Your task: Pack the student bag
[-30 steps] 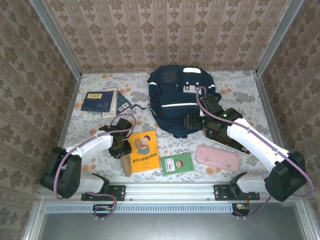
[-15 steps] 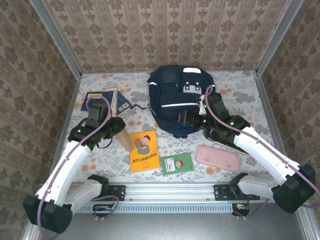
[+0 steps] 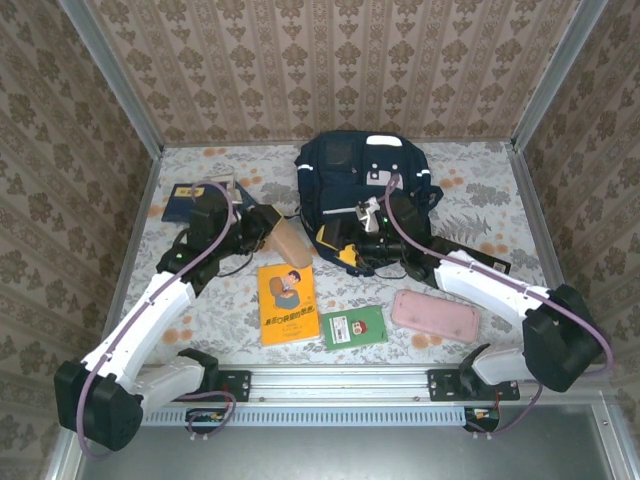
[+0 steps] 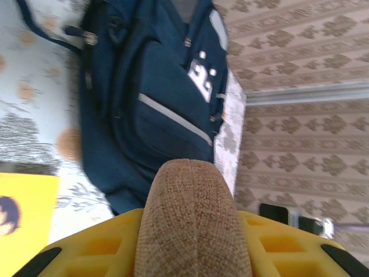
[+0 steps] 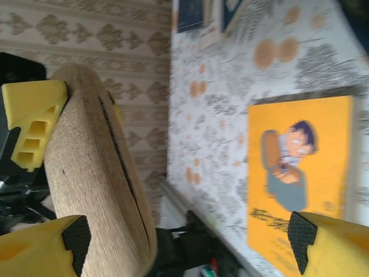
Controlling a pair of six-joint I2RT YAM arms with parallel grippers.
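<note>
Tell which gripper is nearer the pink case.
Right. The right gripper sits beyond the pink case, by the student bag; the left gripper is farther left, clamping a tan pouch.

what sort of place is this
Likely a robot test booth, not a classroom: wallpapered panels box in a small table, two arms are bolted to a rail, and a student bag, books and tan pouch are staged.

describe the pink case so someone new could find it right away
Start from the big navy student bag at the far middle and come toward the near edge, slightly right. The pink case lies flat there, right of a small green book; it is the only pink, round-cornered item.
</note>
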